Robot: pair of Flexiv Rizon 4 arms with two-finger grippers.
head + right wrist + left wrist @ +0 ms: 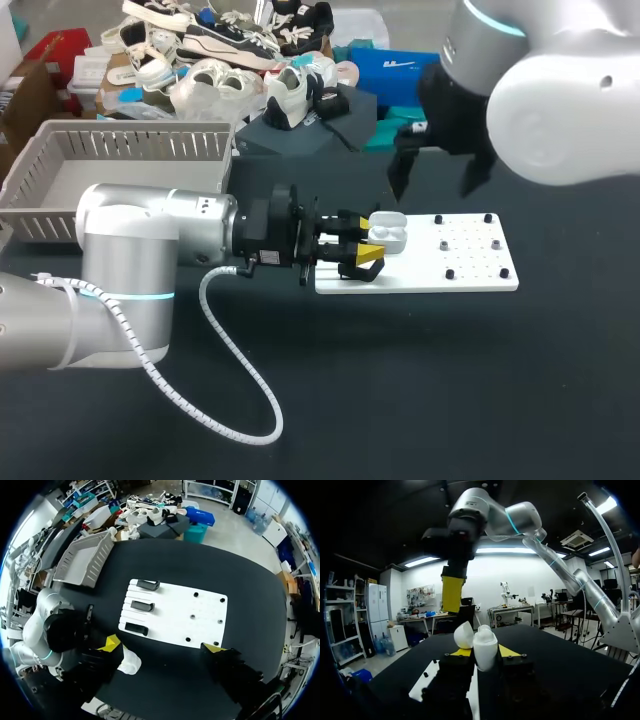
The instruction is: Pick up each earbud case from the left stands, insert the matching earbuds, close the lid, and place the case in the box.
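Plainly our left pincer (360, 240) is clamped on the open-lidded earbud case (390, 235), held just above the white board (470, 278). Our right pincer (435, 185) hangs spread wide over it. Pressing earbuds in could twist the case in that side grip. We can make out two earbuds, sitting in their slots inside the case.

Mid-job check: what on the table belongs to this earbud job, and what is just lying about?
Job:
- open earbud case, held in the left pincer
- white board with three empty black stands
- grey box
- right pincer, open above the board

Lying about:
- nothing; the white coiled cable looping across the table is our left arm's own
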